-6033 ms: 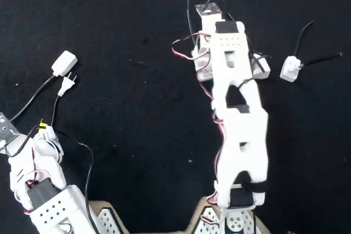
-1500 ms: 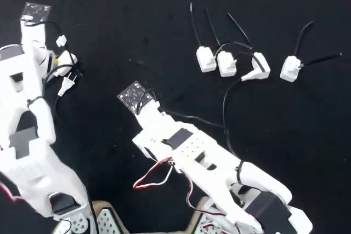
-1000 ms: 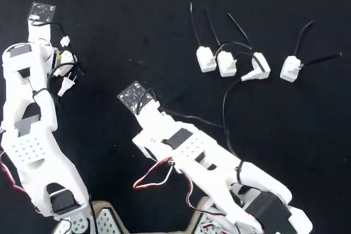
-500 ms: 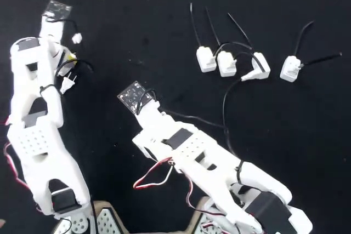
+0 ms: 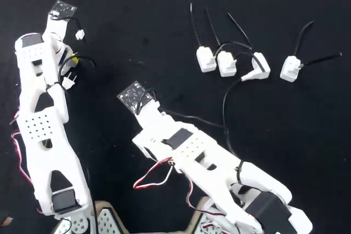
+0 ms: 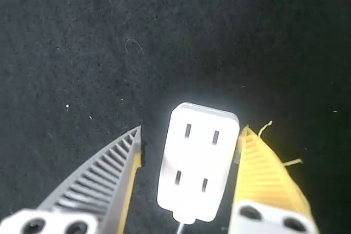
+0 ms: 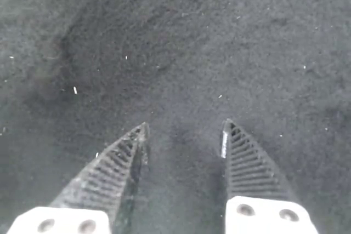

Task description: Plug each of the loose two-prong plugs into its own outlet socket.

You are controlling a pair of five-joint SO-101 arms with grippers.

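The left gripper (image 6: 190, 131) is straddling a white outlet socket (image 6: 197, 163), jaws apart, with the block lying flat between them. Its two pairs of slots are facing up at the wrist camera. The yellow-padded finger (image 6: 263, 179) is sitting right against one long side of the socket, touching or as near as makes no difference. The grey ribbed finger (image 6: 104, 184) is standing off the other side with a strip of black cloth (image 6: 82, 53) showing in the gap. So nothing is clamped yet. That stance reads as a setup for a squeeze across the narrow width, likely to pin the socket so it won't skid when a plug is pushed in.

From the high view, the loose two-prong plug (image 5: 68, 81) is lying on the cloth just outside those jaws, beside the left arm (image 5: 41, 113). It is close at hand but not lined up with any slot.

The right gripper (image 7: 184, 130) is hanging over bare cloth, jaws apart and holding nothing, with no task item between or near them. The right arm (image 5: 203, 163) is resting low across the middle of the table, looking parked. It is probably being kept free to fetch the plug.

The row of white sockets (image 5: 226, 64) is sitting well apart from both sets of jaws. Whether each one is already filled, I cannot tell.
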